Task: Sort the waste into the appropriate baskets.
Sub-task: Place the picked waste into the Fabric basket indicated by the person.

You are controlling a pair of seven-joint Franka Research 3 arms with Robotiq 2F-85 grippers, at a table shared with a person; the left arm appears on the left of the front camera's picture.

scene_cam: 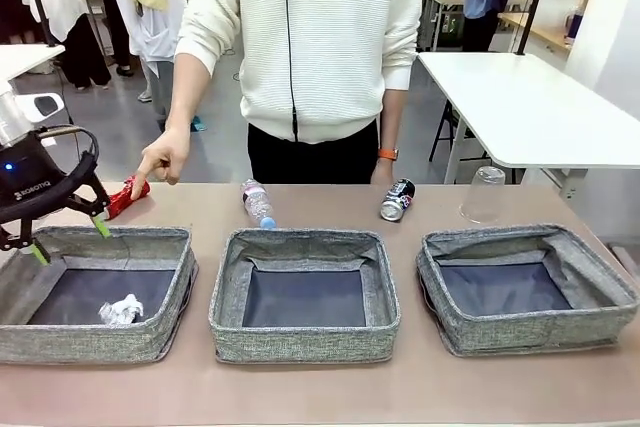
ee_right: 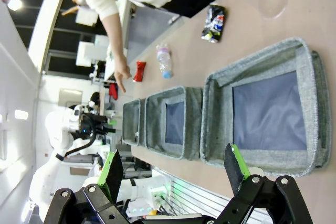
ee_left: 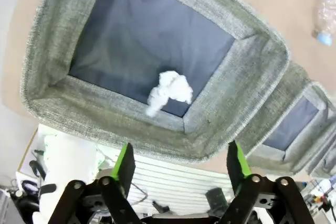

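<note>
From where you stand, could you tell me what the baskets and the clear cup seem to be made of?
Baskets: grey woven fabric, matte; coarse weave, soft sagging sides. Clear cup: probably thin plastic, glossy; the background shows through it.

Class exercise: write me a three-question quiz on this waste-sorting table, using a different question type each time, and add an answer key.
1. Multiple choice: what lies in the left basket? A) a banana peel B) a crumpled paper ball C) a glass jar
2. True or false: the dark printed can lies inside the middle basket.
3. Short answer: are the fingers of the left gripper open or shut?
Key: 1 B. 2 False: the dark printed can lies on the table, outside the middle basket. 3 Open, with nothing between them.
</note>
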